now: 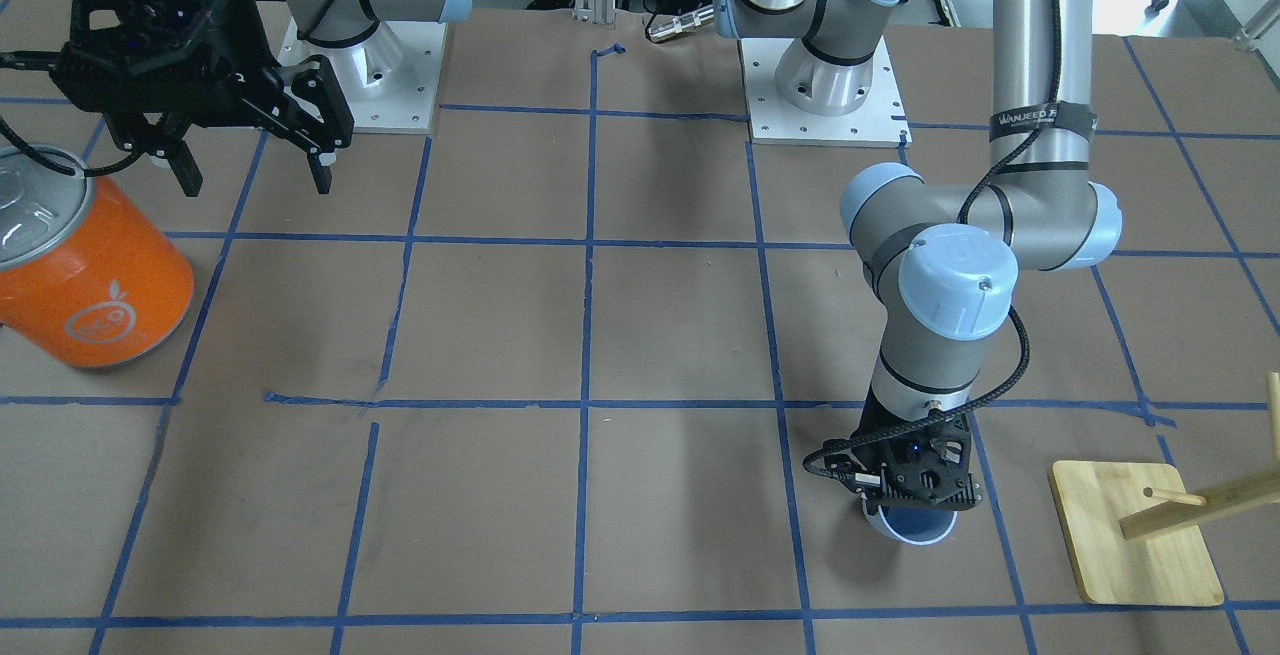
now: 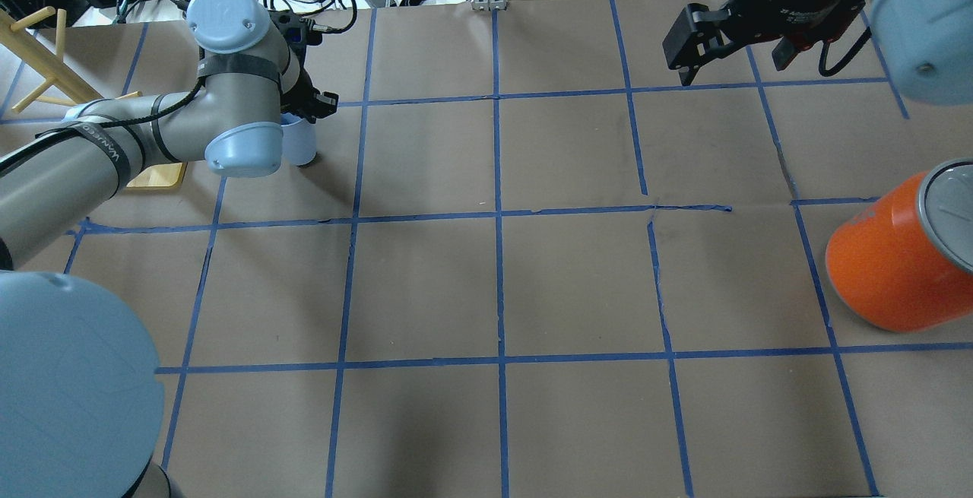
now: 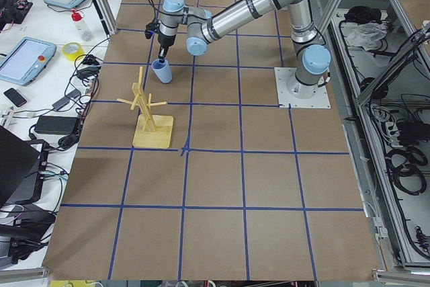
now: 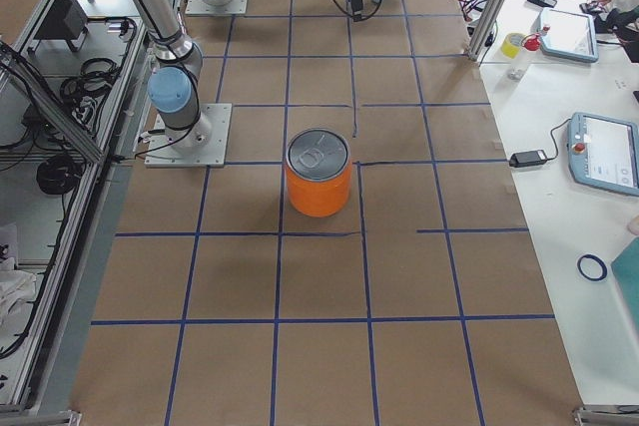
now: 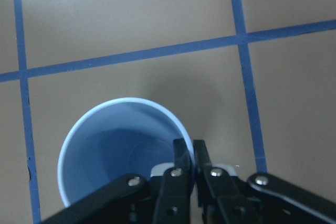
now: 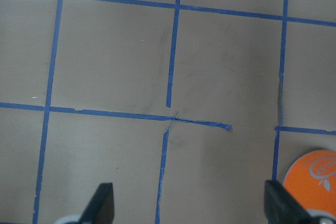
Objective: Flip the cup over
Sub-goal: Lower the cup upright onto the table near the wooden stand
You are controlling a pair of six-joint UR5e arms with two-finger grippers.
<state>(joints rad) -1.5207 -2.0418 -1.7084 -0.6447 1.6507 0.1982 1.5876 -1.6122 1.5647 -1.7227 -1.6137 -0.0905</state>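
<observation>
Nearest the front-facing camera, the cup is mouth-up over the robot's left side of the counter, near a wooden rack. Its long axis is close to vertical, though I cannot tell whether its base touches the counter. The left gripper is pinched almost together on the rim, one finger inside and one outside, while farther back the right gripper hangs spread wide, holding nothing, near the orange can.

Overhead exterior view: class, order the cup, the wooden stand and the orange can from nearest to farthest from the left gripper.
1. cup, pinched at its rim by the left gripper.
2. wooden stand, left of the cup.
3. orange can, far right edge.
</observation>
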